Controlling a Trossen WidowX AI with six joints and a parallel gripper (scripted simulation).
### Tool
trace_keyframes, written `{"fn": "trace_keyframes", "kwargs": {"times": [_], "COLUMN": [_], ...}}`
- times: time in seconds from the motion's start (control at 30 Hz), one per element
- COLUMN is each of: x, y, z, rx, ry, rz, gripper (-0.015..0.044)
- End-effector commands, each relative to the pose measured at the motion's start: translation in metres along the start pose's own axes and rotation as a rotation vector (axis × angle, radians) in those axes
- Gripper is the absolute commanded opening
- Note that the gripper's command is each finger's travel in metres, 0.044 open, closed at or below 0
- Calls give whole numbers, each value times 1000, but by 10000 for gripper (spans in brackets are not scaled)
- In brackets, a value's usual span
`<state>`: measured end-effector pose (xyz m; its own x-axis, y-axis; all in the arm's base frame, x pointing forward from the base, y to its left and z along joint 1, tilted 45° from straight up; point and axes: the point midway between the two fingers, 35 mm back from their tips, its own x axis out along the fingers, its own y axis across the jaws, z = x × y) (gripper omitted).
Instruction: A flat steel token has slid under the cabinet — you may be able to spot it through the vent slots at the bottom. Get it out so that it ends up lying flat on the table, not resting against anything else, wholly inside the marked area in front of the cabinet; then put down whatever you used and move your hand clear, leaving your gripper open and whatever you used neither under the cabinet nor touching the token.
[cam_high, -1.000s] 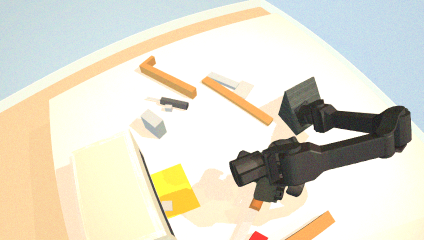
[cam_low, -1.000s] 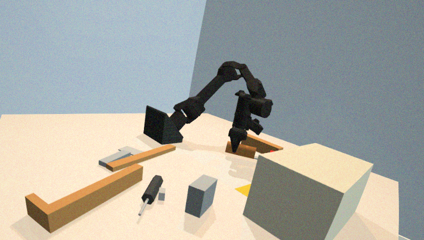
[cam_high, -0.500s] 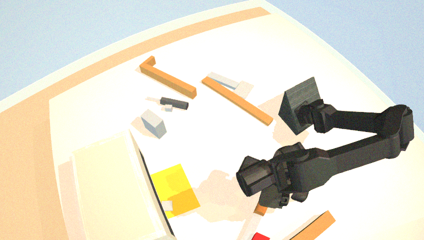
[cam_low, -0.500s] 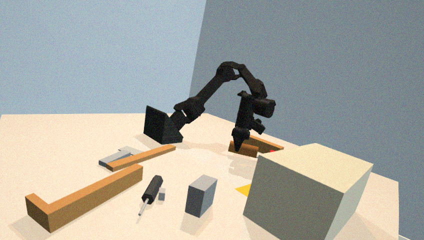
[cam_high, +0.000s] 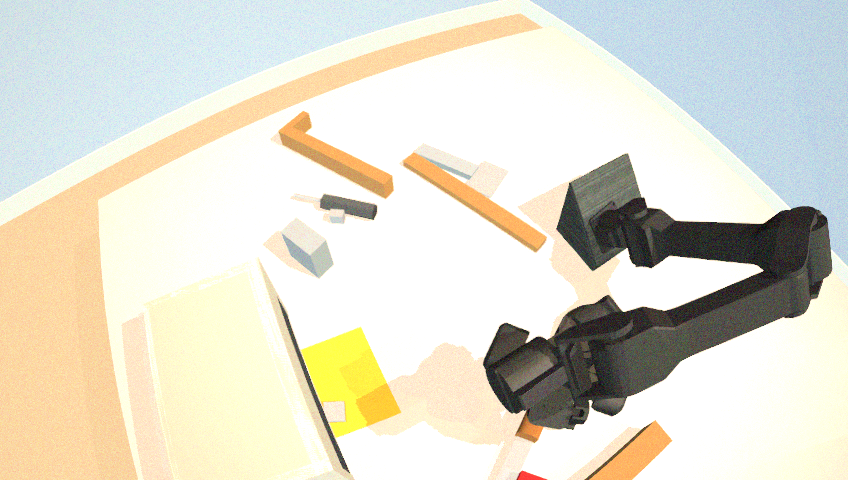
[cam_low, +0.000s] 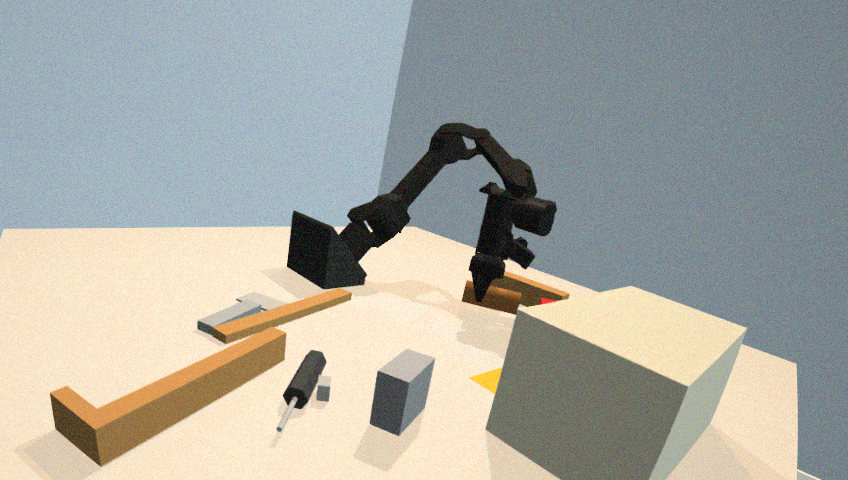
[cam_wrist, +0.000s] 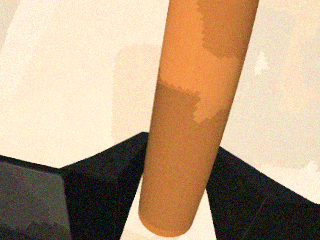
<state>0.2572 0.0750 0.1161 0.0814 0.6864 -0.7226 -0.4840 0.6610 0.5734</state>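
My gripper is shut on an orange rod and points down close over the table, to the right of the marked area. The yellow marked area lies in front of the cream cabinet. A small pale flat square, maybe the token, lies on the yellow area right at the cabinet's foot. In the wrist view the rod runs away from the fingers over bare table.
An orange L-shaped bar, a long orange bar with a grey plate, a dark-handled tool and a grey block lie behind. Another orange bar and a red piece lie near the gripper.
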Motion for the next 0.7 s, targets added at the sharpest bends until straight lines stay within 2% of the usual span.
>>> {"fn": "trace_keyframes", "kwargs": {"times": [0.0, 0.67], "x": [-4, -5], "y": [5, 28], "z": [7, 22], "rx": [-13, -13], "ry": [-24, -25], "rz": [0, 1], "gripper": [0, 0]}}
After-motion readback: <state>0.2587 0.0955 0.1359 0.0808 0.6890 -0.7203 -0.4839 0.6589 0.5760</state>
